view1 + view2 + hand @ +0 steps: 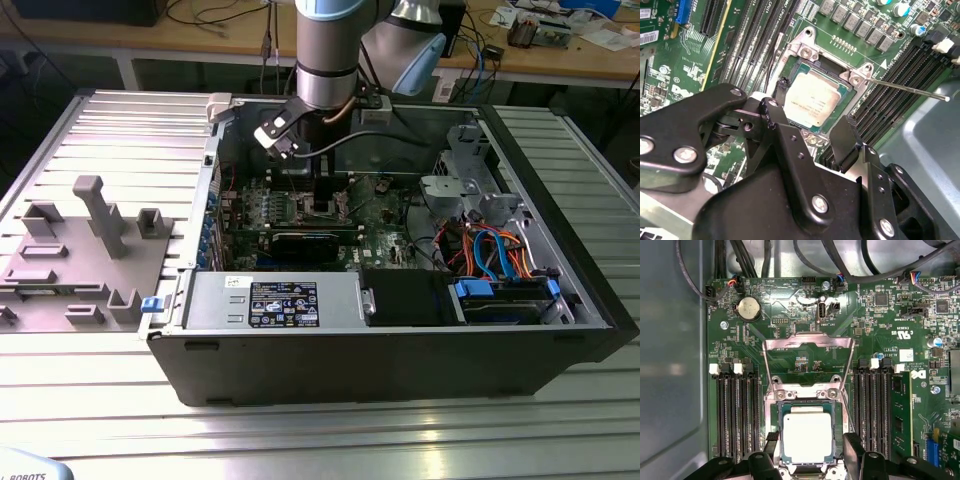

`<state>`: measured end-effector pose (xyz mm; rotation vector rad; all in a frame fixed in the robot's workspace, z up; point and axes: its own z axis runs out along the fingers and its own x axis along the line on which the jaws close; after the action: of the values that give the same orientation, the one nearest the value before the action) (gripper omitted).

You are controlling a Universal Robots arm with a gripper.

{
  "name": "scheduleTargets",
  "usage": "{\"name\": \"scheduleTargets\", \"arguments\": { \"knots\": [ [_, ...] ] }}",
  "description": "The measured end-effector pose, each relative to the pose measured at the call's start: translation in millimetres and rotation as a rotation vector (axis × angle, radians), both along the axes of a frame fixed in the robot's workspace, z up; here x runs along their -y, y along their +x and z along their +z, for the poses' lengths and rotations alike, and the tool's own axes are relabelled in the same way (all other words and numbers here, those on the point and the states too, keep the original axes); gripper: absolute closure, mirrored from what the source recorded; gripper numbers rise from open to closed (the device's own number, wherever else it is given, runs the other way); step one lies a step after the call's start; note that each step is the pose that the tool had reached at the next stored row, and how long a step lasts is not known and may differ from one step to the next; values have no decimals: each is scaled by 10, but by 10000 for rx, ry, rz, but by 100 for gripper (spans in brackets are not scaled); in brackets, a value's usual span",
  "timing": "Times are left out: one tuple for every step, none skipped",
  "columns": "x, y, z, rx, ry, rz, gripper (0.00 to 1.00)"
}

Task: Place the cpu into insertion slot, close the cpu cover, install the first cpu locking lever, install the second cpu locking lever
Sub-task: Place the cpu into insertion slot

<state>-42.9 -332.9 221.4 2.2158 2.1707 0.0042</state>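
The cpu (807,437) (812,100), a flat silver square, lies in the insertion slot (807,405) on the green circuit board (880,325). My gripper (810,445) (812,112) is open, one black finger on each side of the chip with a gap to it. The cpu cover (807,341), a silvery frame with a square window, stands swung back off the slot at its hinge. A thin metal locking lever (905,90) sticks out free from the socket corner. In the exterior view my gripper (325,195) reaches down into the open computer case.
Black memory slots (737,410) (875,405) flank the socket. Case walls (380,350), a power supply (275,300), and blue and orange cables (495,250) surround the board. A grey fixture (90,250) lies on the ribbed table at the exterior view's left.
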Motion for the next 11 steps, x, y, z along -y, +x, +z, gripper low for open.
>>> {"name": "scheduleTargets", "arguments": {
  "knots": [
    [0,0,14,0,0,0,38],
    [0,0,27,-1,-3,1,38],
    [-2,1,32,1,-8,2,38],
    [-9,0,36,1,-26,1,38],
    [-13,0,40,-1,-47,1,38],
    [-13,1,41,-1,-54,20,46],
    [-14,3,41,-3,-54,102,53],
    [-14,3,41,-4,-54,203,58],
    [-15,4,40,-4,-52,305,58],
    [-14,5,40,-4,-53,441,64],
    [-13,5,41,-4,-54,543,71]
  ]
}}
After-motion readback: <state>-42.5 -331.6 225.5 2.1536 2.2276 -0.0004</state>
